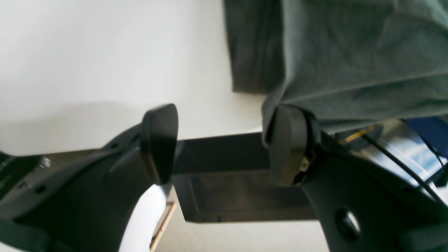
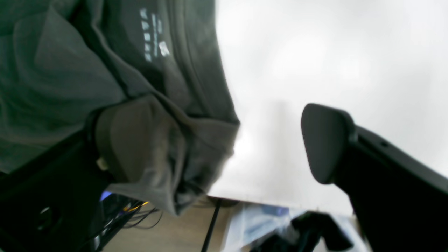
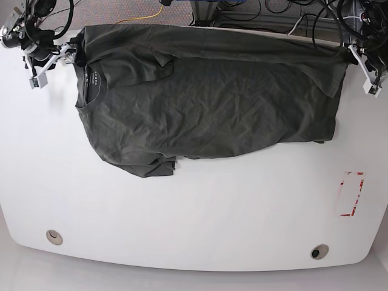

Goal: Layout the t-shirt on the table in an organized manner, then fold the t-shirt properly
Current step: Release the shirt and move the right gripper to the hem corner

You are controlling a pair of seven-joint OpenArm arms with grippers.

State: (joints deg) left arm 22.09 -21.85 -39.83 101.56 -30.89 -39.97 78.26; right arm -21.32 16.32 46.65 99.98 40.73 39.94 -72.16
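T-shirt (image 3: 212, 97) flat across table (image 3: 194, 218), both claws open.

Pale printed neck label inside collar of t-shirt (image 2: 154, 35): several small blocks, too blurred to read. No other text, brand or number legible anywhere.

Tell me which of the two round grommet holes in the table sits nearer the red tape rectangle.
The dark round grommet hole at the near edge, on the left arm's side of the glossy white table, below the red tape rectangle. The paler hole lies across the tabletop.
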